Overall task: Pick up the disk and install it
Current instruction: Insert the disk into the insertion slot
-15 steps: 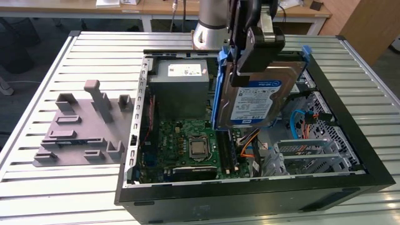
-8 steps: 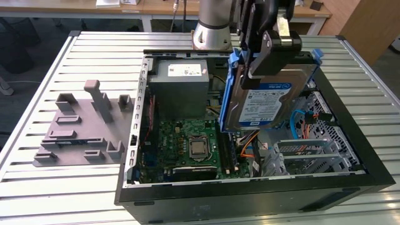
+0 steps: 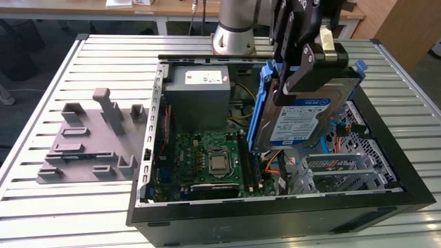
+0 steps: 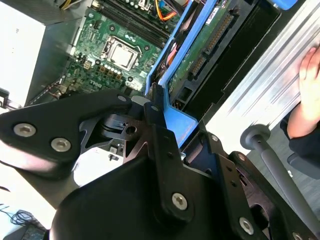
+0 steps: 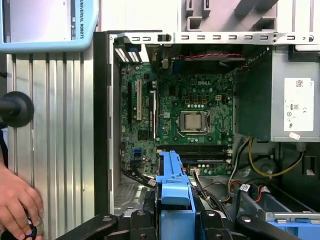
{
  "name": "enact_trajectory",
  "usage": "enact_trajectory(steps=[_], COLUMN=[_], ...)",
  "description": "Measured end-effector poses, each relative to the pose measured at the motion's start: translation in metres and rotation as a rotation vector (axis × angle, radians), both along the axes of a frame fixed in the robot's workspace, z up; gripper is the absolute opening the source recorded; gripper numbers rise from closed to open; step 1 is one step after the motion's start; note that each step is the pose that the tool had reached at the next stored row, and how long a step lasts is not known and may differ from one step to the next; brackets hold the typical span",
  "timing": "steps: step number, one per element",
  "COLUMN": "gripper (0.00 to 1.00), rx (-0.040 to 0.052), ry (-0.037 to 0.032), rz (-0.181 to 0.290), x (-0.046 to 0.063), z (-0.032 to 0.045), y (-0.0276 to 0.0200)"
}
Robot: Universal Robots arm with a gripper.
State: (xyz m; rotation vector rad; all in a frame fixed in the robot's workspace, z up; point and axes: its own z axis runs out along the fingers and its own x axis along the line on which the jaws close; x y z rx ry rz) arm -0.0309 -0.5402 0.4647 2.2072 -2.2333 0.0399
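The disk (image 3: 303, 121), a silver drive with a white-and-blue label in a blue carrier frame, hangs tilted on edge above the open computer case (image 3: 276, 217), over its side on the exterior view's right. My gripper (image 3: 311, 72) is shut on the disk's upper end. The second wrist view has the blue carrier (image 4: 176, 122) between my black fingers (image 4: 154, 102) and the computer's green circuit board (image 4: 200, 45). In the first wrist view the carrier's end (image 5: 175, 187) sticks out over the motherboard (image 5: 192, 107).
A grey slotted stand (image 3: 90, 139) lies on the ribbed table at the exterior view's left. Inside the case are the power supply (image 3: 196, 98), the motherboard (image 3: 206, 163) and a metal drive cage (image 3: 337, 170). A person's hand (image 5: 17, 200) rests beside the case.
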Motion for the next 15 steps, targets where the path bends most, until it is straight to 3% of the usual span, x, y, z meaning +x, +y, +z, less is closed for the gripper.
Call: enact_trajectory(steps=[10,15], gripper=[0.36,0.36], rx=[0.0000,0.0000], ry=[0.0005,0.0017], rz=[0.000,0.000], x=[0.012,0.019], z=[-0.0024,-0.0034], y=[-0.0156,-0.0197])
